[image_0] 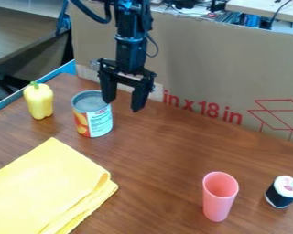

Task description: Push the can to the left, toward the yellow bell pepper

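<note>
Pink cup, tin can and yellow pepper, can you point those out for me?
Pink cup (219, 200): camera view, on its outer wall.
Tin can (93, 118): camera view, on its labelled side.
Yellow pepper (39, 101): camera view, on the middle of its body.

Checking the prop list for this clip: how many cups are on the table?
1: the pink cup stands upright on the table, between the yellow cloth and the small black-and-white roll.

The black arm hangs down, its hand (125, 101) spread open.
</note>
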Tool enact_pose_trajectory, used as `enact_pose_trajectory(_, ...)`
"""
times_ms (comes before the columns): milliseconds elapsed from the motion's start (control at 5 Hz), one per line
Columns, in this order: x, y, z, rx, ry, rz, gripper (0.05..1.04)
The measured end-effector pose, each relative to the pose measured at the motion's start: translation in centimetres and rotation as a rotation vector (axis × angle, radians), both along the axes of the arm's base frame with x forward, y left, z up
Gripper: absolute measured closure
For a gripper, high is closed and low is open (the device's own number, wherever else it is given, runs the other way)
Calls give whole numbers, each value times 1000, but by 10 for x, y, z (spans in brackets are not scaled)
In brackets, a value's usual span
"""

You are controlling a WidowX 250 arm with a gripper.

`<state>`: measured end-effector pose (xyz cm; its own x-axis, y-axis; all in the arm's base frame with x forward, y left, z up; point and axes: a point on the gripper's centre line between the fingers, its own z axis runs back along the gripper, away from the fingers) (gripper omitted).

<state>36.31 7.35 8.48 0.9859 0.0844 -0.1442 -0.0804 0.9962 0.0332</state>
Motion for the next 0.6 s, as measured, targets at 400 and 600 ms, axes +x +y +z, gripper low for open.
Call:
enact_pose_trajectory(400,-27,-28,21,-87,-17,-93,83)
enact_pose_trajectory(600,-59,-79,50,-72,-83,-220,83)
